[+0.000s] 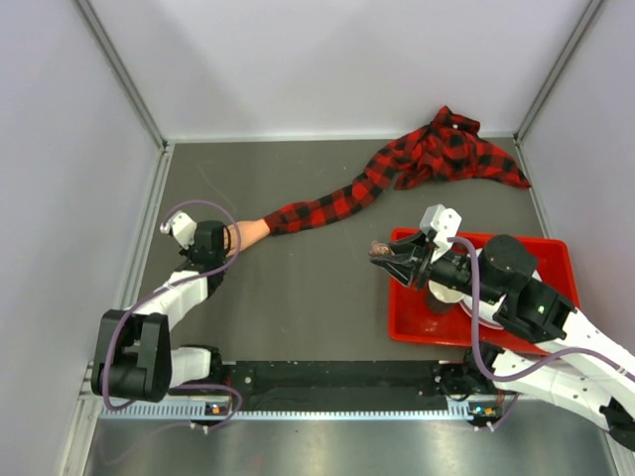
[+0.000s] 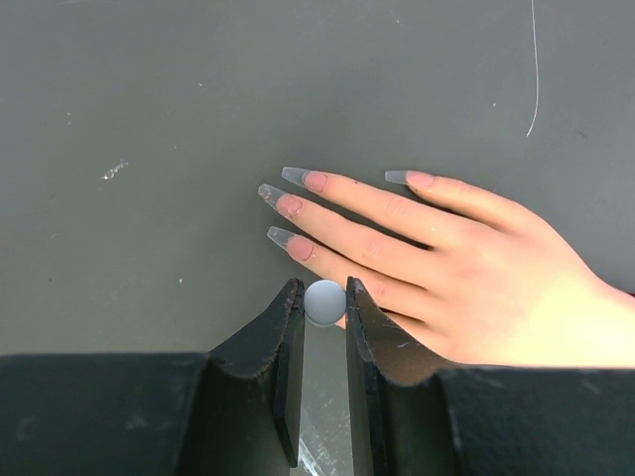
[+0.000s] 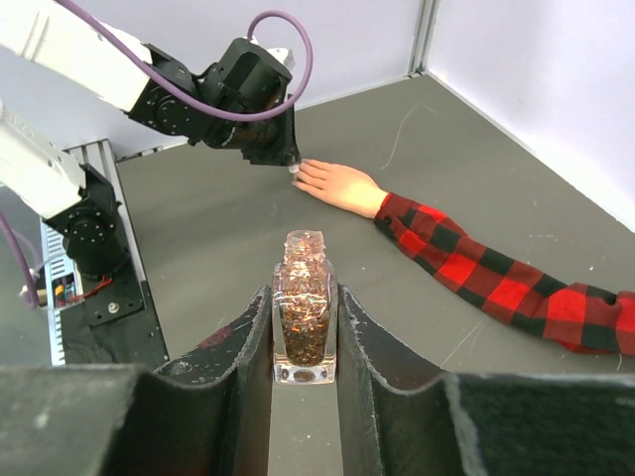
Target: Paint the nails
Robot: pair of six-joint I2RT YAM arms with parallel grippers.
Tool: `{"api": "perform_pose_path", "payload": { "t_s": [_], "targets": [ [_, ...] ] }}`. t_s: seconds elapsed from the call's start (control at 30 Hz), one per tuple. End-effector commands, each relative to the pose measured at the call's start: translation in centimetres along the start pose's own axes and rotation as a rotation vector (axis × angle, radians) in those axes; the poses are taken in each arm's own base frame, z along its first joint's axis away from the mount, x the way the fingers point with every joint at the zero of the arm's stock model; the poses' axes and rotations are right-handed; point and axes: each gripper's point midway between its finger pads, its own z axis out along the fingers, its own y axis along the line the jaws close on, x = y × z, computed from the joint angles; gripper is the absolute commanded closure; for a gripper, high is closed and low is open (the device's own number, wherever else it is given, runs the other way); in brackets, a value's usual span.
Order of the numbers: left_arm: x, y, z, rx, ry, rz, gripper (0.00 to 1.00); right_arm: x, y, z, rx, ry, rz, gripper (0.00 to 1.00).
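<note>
Glass bottle [image 3: 305, 332], uncapped and upright, sits clamped in the right end effector [image 3: 305, 297] at the red tray's [image 1: 556, 253] left edge; any tilt could spill polish onto the bench [image 1: 298, 297]. Farther out, the left end effector [image 2: 323, 286], nearly closed, pinches a small white cap [image 2: 324, 303] over the hand [image 2: 466, 268], which lies flat on the bench with its long nails [image 2: 298, 206] pointing away from the sleeve [image 1: 317, 210]. Whatever hangs below the cap is hidden, so a blind descent could smear skin, miss a nail, or shove the loose hand aside
</note>
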Motion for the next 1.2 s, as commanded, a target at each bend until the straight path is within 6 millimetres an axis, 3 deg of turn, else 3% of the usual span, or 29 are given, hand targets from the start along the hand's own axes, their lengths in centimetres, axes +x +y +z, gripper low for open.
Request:
{"api": "perform_pose_path", "payload": {
  "t_s": [0.0,1.17],
  "targets": [
    [-1.7,-1.6,0.3,0.038,-0.039,-0.037,1.00,-1.8,-0.4,0.1,0.011,-0.062,-0.025,1.00],
    [-2.9,-2.1,-0.1,0.050,-0.068,-0.039,1.00,-1.7,-0.3,0.2,0.005,-0.060,-0.022,1.00]
  ]
}}
